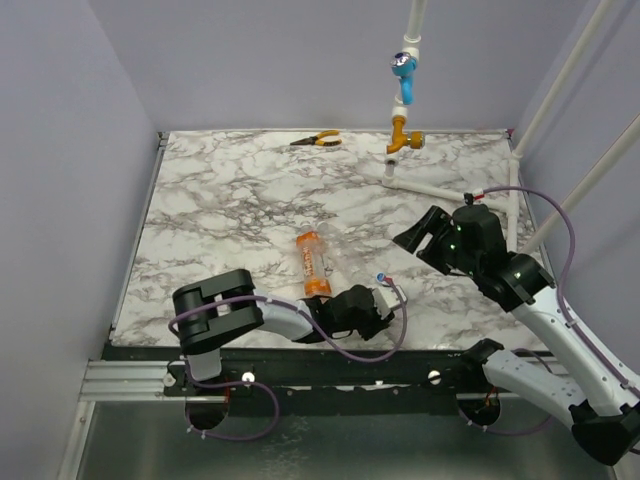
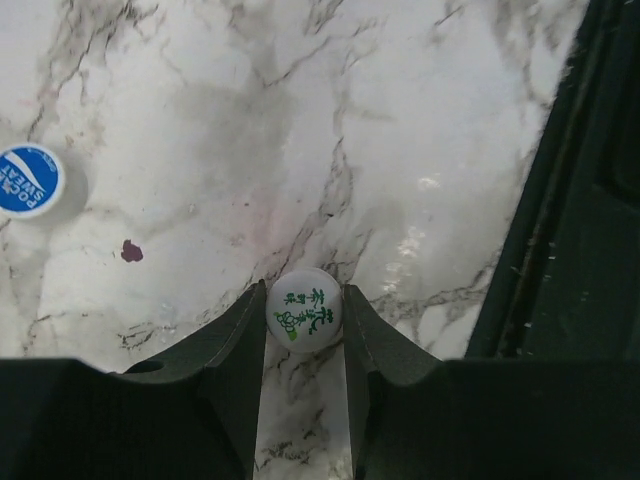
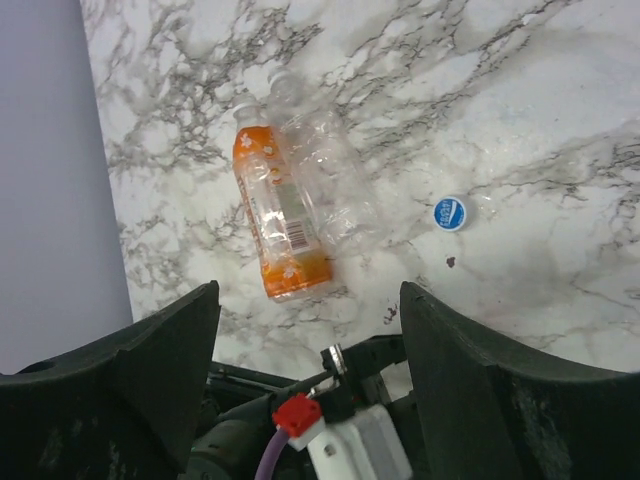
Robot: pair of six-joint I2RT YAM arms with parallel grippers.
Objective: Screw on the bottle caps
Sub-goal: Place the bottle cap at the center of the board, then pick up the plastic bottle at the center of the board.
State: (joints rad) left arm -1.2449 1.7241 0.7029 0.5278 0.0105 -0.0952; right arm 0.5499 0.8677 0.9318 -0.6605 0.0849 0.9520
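Jaws of left gripper (image 2: 305,300) clamp white cap (image 2: 305,316); those of right gripper (image 3: 310,325) stand apart; clear bottle (image 3: 330,170) beside orange bottle (image 3: 275,215) barely visible.

The small round blue plastic cap (image 2: 28,181) is cut by the left wrist view's left edge. In the right wrist view's centre, a clear plastic bottle (image 3: 325,185) blurs into the marble tabletop (image 3: 520,120).

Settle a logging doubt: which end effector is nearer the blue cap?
Left. The left end effector, shut on the white cap, sits beside the blue cap; the right end effector hovers open, farther off.
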